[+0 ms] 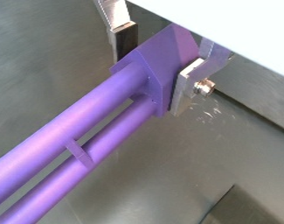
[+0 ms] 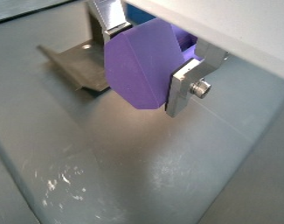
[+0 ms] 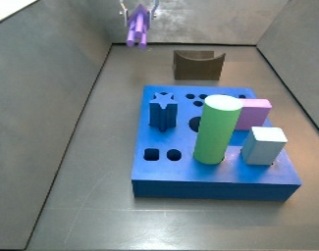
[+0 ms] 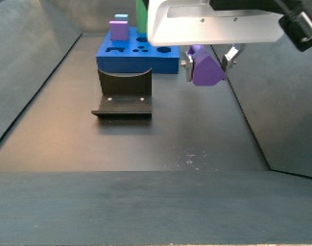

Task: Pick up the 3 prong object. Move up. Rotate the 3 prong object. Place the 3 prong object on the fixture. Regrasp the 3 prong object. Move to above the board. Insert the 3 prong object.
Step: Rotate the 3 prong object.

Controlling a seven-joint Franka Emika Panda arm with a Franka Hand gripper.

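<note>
Purple plastic 3 prong object (image 1: 132,96) clamped in the gripper's (image 1: 162,61) silver jaws, held aloft.

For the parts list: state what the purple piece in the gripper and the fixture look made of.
The purple piece, clamped in the gripper raised off the floor: probably smooth plastic, uniform colour, soft sheen. The fixture: dark matte brown, possibly plastic or coated metal; unclear.

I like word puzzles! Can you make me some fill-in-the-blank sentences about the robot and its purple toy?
The gripper is shut on the ____ 3 prong object.
The piece hangs in the ____, not touching the floor.
The fixture has ____ resting in its notch.
The tall green cylinder stands on the ____ board.

Missing words: purple; air; nothing; blue
</note>
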